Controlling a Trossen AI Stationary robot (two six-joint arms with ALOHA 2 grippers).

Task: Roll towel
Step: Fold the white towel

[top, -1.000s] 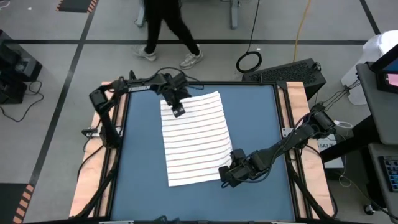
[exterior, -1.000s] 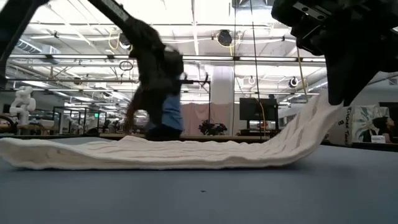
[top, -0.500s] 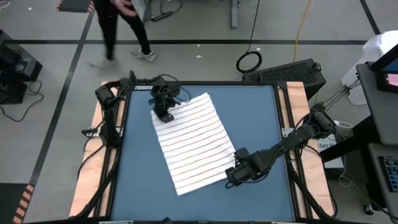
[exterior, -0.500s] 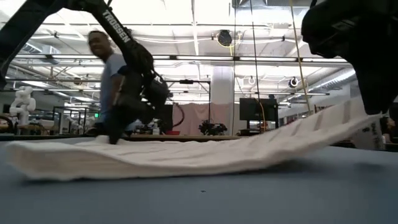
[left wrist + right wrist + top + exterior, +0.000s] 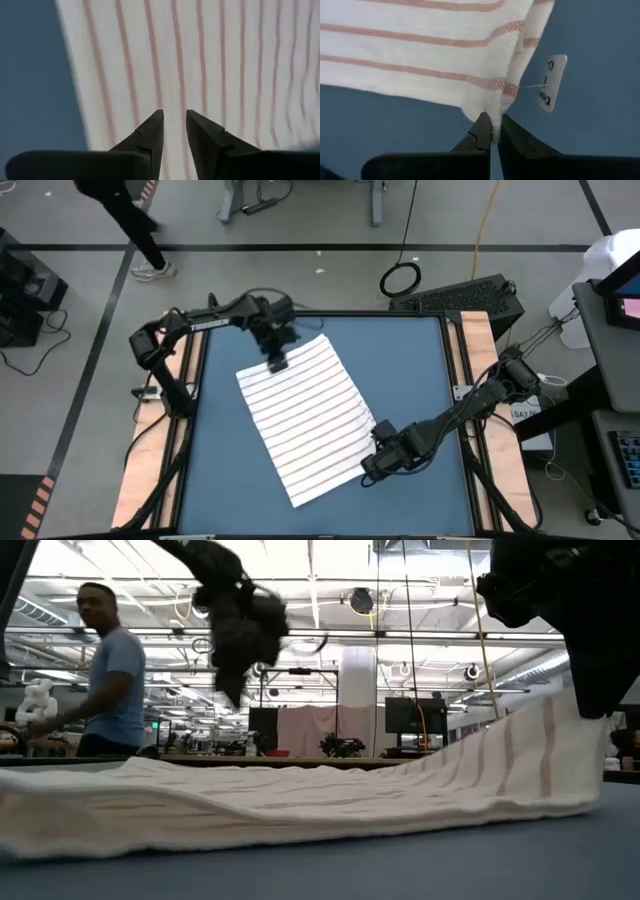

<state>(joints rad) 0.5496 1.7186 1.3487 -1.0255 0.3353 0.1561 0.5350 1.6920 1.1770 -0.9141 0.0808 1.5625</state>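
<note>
The towel (image 5: 305, 425), white with thin reddish stripes, lies slantwise on the blue table (image 5: 420, 370), flat except for its right corner. My left gripper (image 5: 276, 363) hangs above the towel's far left part, clear of the cloth in the low view (image 5: 232, 690). Its fingers stand a narrow gap apart with nothing between them (image 5: 175, 125). My right gripper (image 5: 376, 454) is shut on the towel's right corner, which rises off the table (image 5: 570, 740). A small white label (image 5: 550, 82) hangs beside that corner. My right gripper pinches the towel's hemmed corner (image 5: 494, 116) between its two fingers, coming from above and pointing down. The corner is raised off the table, and the cloth slopes down from it, slack, to the part that lies flat (image 5: 300, 805).
A person (image 5: 105, 670) stands on the floor beyond the table's far left corner (image 5: 120, 220). A black keyboard-like box (image 5: 460, 295) sits past the far right edge. Bare blue tabletop lies to the right of the towel and along the near left.
My left gripper slid the towel's far end toward the table's left edge, then rose clear of the cloth. The towel has turned about its held corner, far end swinging left and near end right. My right gripper stayed in place, its wrist rolling while it kept hold.
</note>
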